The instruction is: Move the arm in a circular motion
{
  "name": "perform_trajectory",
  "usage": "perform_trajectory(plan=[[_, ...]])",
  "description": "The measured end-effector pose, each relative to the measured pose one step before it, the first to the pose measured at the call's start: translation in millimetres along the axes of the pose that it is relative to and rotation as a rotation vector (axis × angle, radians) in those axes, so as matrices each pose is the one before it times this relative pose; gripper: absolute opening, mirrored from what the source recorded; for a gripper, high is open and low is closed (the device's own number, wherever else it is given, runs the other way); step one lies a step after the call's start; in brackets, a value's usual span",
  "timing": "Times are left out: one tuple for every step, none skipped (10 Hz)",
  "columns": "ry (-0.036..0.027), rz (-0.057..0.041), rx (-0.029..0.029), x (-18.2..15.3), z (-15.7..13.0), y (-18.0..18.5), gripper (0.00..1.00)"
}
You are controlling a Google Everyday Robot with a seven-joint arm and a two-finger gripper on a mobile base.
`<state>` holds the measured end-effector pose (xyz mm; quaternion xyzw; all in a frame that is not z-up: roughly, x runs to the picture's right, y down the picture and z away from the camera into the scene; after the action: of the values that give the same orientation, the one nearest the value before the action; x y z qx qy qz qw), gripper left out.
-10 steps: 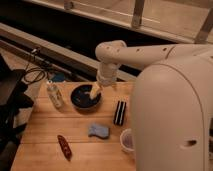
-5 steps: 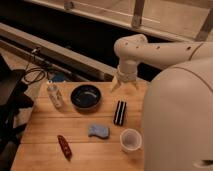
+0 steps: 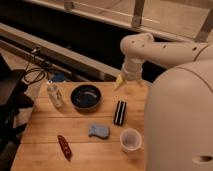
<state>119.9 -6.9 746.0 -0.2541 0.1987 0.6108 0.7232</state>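
The large glossy cream-white robot arm [image 3: 165, 50] of thick rounded segments is reaching in from the right side of the camera view, its bulbous elbow joint (dotted with small dark marks) sitting high above the far edge of the light wooden table [image 3: 45, 135]. From that joint a short segment is pointing downward, and the small tan pointed gripper [image 3: 120, 81] is hanging just over the table's back edge, to the right of the dark round bowl [image 3: 86, 96] and behind the flat black rectangular bar [image 3: 120, 112]. The gripper is holding open; nothing appears to be sitting in it. Near the bowl's left side a small clear bottle [image 3: 54, 94] is standing upright. Closer to the front, a blue-grey sponge [image 3: 99, 131] is lying between a slim red object [image 3: 64, 146] and a white paper cup [image 3: 131, 140], which is standing open-mouthed just beside the arm's bulky white base.
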Motion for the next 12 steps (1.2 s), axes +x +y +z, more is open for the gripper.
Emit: perform_trajectory(plan=[[-0.00088, -0.02801, -0.00024, -6.55, -1.29, 15.4, 0.8], [-0.00082, -0.03408, -0.00194, -10.78, -1.63, 18.53, 0.8], [-0.00024, -0.03303, -0.00138, -8.78, -1.83, 13.4, 0.8], [0.00035, -0.01779, 0.00435, -5.12, -0.78, 4.98, 0.8], [-0.00463, -0.01832, 0.00718, -4.44, -1.2, 3.14, 0.8], [-0.00333, -0.02173, 0.00342, -2.82, -2.34, 8.4, 0.8], [-0.00331, -0.01783, -0.00157, -3.72, -2.32, 10.82, 0.8], [-0.00175, -0.02208, 0.00349, -3.54, -0.9, 11.93, 0.8], [-0.00184, -0.01006, 0.00576, 0.61, -1.71, 2.51, 0.8], [-0.00715, -0.01017, 0.00486, -1.08, -3.55, 0.59, 0.8], [-0.00603, -0.01881, 0.00532, -4.43, -1.84, 5.33, 0.8], [0.00146, -0.01568, -0.00174, -1.2, -0.97, 14.86, 0.8]])
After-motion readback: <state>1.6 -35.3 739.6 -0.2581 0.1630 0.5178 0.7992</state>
